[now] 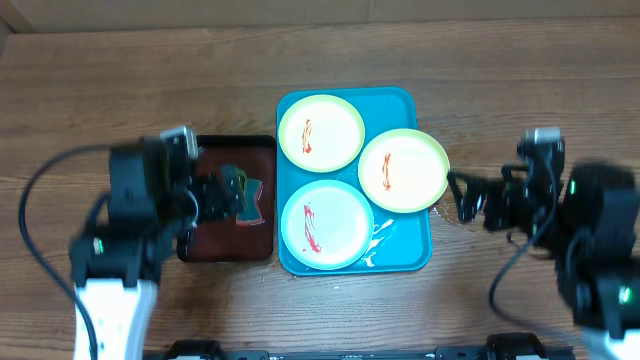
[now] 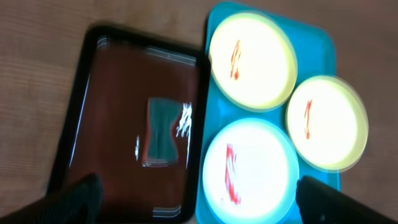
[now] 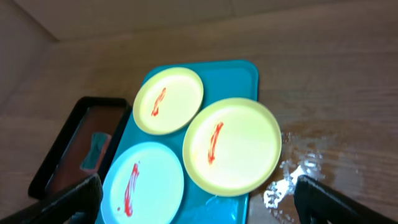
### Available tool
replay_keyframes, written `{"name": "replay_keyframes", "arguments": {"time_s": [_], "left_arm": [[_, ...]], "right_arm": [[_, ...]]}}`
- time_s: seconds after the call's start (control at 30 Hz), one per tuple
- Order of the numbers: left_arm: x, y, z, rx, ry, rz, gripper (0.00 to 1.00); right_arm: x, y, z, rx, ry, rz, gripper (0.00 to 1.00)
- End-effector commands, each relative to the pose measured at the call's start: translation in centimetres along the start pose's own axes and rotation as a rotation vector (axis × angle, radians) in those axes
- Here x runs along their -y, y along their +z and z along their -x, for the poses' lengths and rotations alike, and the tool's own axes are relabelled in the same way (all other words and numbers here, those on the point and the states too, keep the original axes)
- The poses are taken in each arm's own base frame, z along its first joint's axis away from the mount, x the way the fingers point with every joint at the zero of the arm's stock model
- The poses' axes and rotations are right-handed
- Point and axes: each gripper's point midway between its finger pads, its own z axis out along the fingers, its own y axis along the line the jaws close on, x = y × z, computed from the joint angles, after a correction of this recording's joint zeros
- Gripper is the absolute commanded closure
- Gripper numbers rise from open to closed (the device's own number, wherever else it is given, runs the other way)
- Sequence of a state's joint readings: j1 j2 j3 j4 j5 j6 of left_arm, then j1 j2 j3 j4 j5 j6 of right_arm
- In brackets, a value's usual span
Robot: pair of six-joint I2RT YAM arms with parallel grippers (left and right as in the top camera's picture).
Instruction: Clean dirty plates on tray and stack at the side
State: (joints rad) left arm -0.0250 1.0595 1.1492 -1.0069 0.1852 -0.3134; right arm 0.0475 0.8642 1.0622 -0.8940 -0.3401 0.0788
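Note:
Three plates lie on the turquoise tray (image 1: 410, 255). One yellow-green plate (image 1: 321, 132) sits at the back left, and another (image 1: 402, 170) overhangs the tray's right rim. The light-blue plate (image 1: 326, 224) is at the front. Each carries a red sauce streak. My left gripper (image 1: 228, 197) hangs open over the dark red tray, left of the plates. My right gripper (image 1: 462, 198) is open above the table, just right of the overhanging plate. In the left wrist view the blue plate (image 2: 249, 171) lies between my fingertips (image 2: 81, 199). The right wrist view shows the same plate (image 3: 143, 183), with nothing held.
A dark red tray (image 1: 240, 240) with a black rim adjoins the turquoise tray's left side. It holds a teal and red sponge (image 1: 243, 192). A wet, shiny patch (image 3: 292, 174) marks the wooden table right of the turquoise tray, and a pale smear (image 1: 378, 240) lies in its front right corner.

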Motion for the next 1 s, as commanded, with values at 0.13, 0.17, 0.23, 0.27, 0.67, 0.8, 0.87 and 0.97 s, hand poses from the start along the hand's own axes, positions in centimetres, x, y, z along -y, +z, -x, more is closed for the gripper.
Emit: {"name": "replay_keyframes", "arguments": {"time_s": [0.13,0.17,0.23,0.27,0.67,0.8,0.87,0.97], "left_arm": [[0.6,1.0,0.9,-0.213,0.008,0.039,0.0],[0.4,1.6,0.6,-0.241,-0.001,0.046,0.0],[0.4,2.3,-0.6,-0.316,-0.028,0.039,0.0],[0.3,2.5,-1.1,-0.348,-0.036,0.043,0.0],[-0.9,2.4,-0.9,-0.356,-0.02,0.113,0.01],[-0.9,2.4,-0.8,-0.35,-0.022,0.118,0.0],[-0.9,2.4,-0.8,-0.348,-0.022,0.117,0.0],[-1.0,2.5,-0.6,-0.343,-0.02,0.121,0.0]], "right_arm": [[-2.1,3.3,1.2,-0.163,0.066,0.155,0.0],[-2.3,4.1,0.3,-0.21,0.095,0.172,0.01],[-2.5,5.8,-2.4,-0.333,0.123,0.17,0.06],[-2.5,6.7,-4.0,-0.401,0.126,0.157,0.09],[-3.2,15.1,-19.8,-0.8,0.036,-0.066,0.24],[-3.1,17.2,-22.5,-0.835,0.043,-0.097,0.45],[-3.3,18.4,-22.6,-0.819,0.041,-0.082,0.51],[-3.6,19.4,-21.9,-0.772,0.048,-0.067,0.65]]}}
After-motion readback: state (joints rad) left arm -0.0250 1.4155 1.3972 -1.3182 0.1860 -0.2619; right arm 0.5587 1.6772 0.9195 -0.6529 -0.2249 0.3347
